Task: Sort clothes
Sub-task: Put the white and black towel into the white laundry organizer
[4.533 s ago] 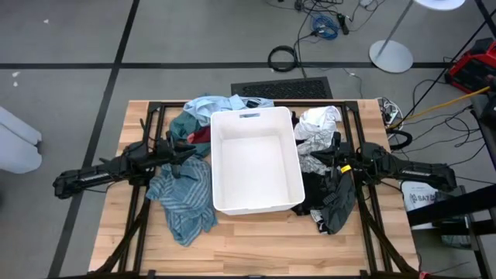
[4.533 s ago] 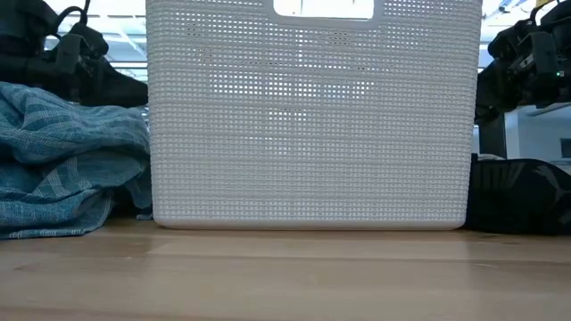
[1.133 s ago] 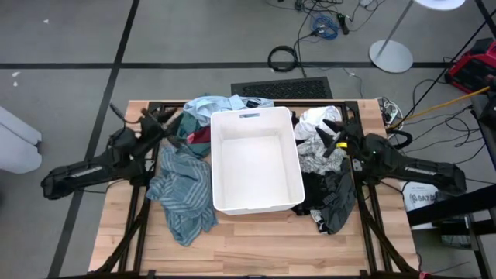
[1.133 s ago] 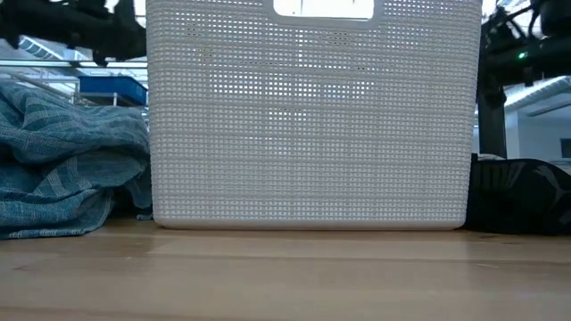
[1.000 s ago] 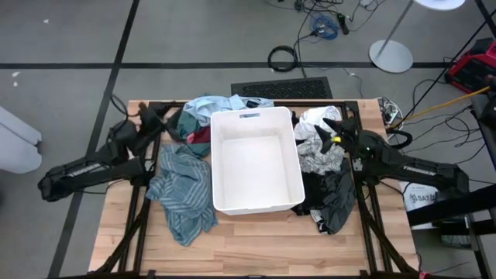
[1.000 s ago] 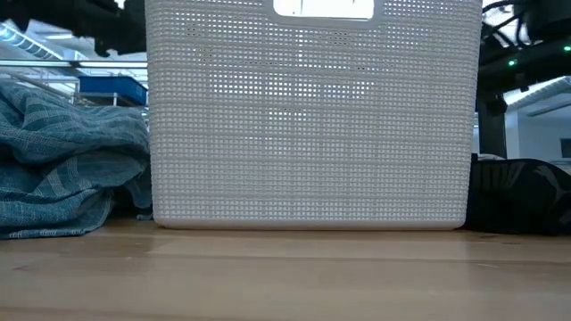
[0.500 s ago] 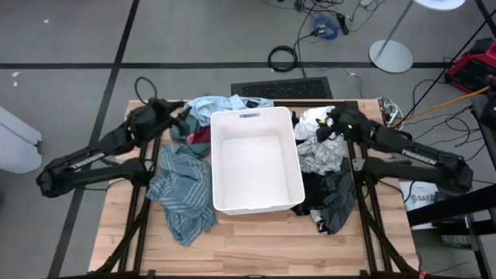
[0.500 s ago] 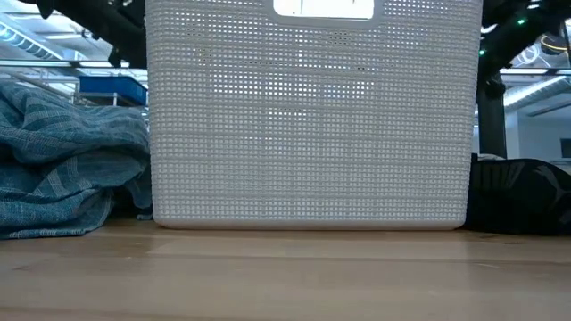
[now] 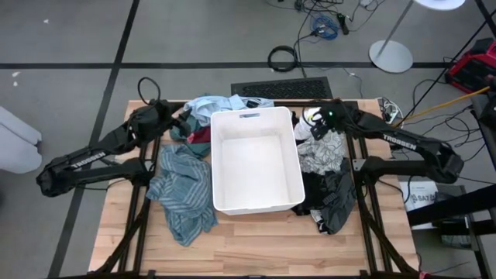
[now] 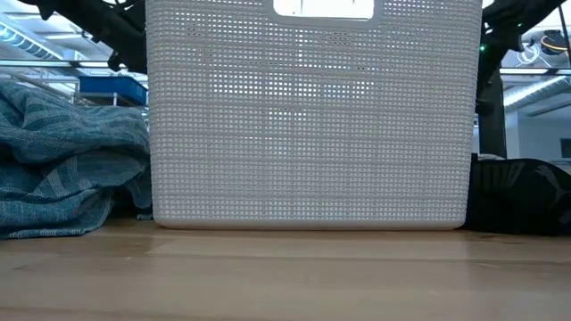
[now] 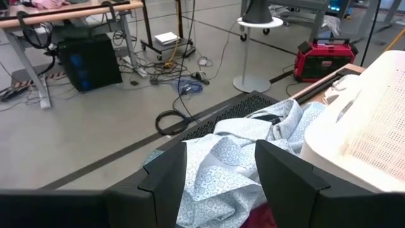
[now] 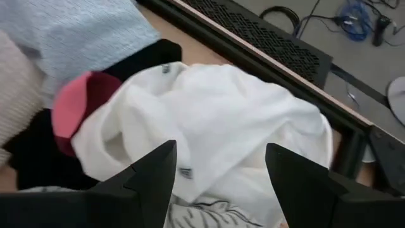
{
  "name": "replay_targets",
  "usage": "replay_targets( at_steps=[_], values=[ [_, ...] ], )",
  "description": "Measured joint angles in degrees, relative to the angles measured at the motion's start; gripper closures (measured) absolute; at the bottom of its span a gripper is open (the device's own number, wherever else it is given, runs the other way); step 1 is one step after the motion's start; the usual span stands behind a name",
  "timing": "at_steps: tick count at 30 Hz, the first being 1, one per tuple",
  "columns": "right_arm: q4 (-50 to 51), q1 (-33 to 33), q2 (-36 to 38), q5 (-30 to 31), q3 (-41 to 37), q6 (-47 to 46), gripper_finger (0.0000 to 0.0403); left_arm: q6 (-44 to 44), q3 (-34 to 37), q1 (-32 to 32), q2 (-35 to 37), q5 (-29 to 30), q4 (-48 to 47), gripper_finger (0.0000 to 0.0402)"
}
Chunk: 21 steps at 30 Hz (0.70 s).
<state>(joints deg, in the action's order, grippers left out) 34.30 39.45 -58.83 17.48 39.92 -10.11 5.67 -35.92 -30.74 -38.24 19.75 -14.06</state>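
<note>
High view first: my right end effector [image 9: 316, 118] hangs over the far right corner of the desk [image 9: 256, 248], right above the white garment [image 9: 319, 124] heaped beside the white bin [image 9: 256, 203]. My right wrist view looks down at a slant on that white garment [image 12: 215, 120]; my fingers [image 12: 152, 168] are spread wide with nothing between them, and the cloth lies directly under the gap, a pink piece [image 12: 79, 104] and a light blue piece [image 12: 82, 31] off to one side. So a plain descent should meet the white cloth, and my right arm is clearly the nearer one for it. My left end effector [image 9: 180, 120] sits at the far left corner, fingers [image 11: 166, 174] also parted and empty, facing the light blue patterned shirt [image 11: 234, 158] just ahead, against the bin's far end. The teal striped garment [image 9: 184, 192] lies left of the bin, the dark clothes [image 9: 333, 200] right of it. The bin looks empty.
</note>
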Motion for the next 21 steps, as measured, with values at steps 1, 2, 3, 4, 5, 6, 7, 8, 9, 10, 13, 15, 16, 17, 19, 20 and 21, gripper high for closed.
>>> replay_targets(
  at_steps=[1,2,3,4,5,6,7,8,9,10,13,15,16,17,19,20,21],
  values=[
    [0.3,0.4,-0.2,-0.6,0.0,0.4,0.0172,0.0,0.0,0.0,0.0,0.0,0.0,0.0203],
    [0.5,0.9,-0.4,-2.0,0.0,0.7,0.0172,0.0,0.0,0.0,0.0,0.0,0.0,0.0203],
    [0.5,1.3,-0.7,-3.5,0.0,1.0,0.0172,0.0,0.0,0.0,0.0,0.0,0.0,0.0203],
    [0.5,1.6,-0.9,-4.8,0.0,1.2,0.0172,0.0,0.0,0.0,0.0,0.0,0.0,0.0203],
    [0.5,1.8,-1.2,-5.5,0.0,1.4,0.0172,0.0,0.0,0.0,0.0,0.0,0.0,0.0203],
    [0.8,1.8,-1.5,-5.6,0.0,1.3,0.0172,0.0,0.0,0.0,0.0,0.0,0.0,0.0203],
    [1.5,1.8,-1.7,-5.5,0.0,1.1,0.0172,0.0,0.0,0.0,0.0,0.0,0.0,0.0203],
    [2.7,1.8,-1.8,-5.5,0.0,0.7,0.0172,0.0,0.0,0.0,0.0,0.0,0.0,0.0203],
    [3.7,1.8,-1.8,-5.5,0.0,0.3,0.0172,0.0,0.0,0.0,0.0,0.0,0.0,0.0203],
    [4.6,1.8,-1.8,-5.5,0.0,-0.3,0.0172,0.0,0.0,0.0,0.0,0.0,-0.1,0.0203],
    [8.2,1.8,-1.4,-5.5,0.0,-2.1,0.0172,-0.1,0.0,0.0,0.0,0.0,-0.2,0.0203],
    [9.1,1.6,-1.1,-5.6,0.0,-2.8,0.0172,-0.1,0.0,0.0,0.0,0.0,-0.2,0.0203],
    [8.9,1.4,-0.9,-5.6,0.0,-2.8,0.0172,-0.2,0.0,0.0,0.0,0.0,-0.1,0.0203],
    [8.8,1.1,-0.6,-5.8,0.0,-2.8,0.0172,-0.3,0.0,0.0,0.0,0.0,0.0,0.0203],
    [8.7,0.4,-0.4,-7.4,0.0,-2.8,0.0172,-0.2,0.0,0.0,0.0,0.1,0.0,0.0203],
    [8.8,-0.1,-0.4,-8.4,0.0,-2.8,0.0172,-0.2,0.0,0.0,0.0,0.1,-0.1,0.0203],
    [8.8,-0.7,-0.3,-9.3,0.0,-2.8,0.0172,-0.2,0.0,0.0,0.0,0.1,-0.1,0.0203]
  ],
)
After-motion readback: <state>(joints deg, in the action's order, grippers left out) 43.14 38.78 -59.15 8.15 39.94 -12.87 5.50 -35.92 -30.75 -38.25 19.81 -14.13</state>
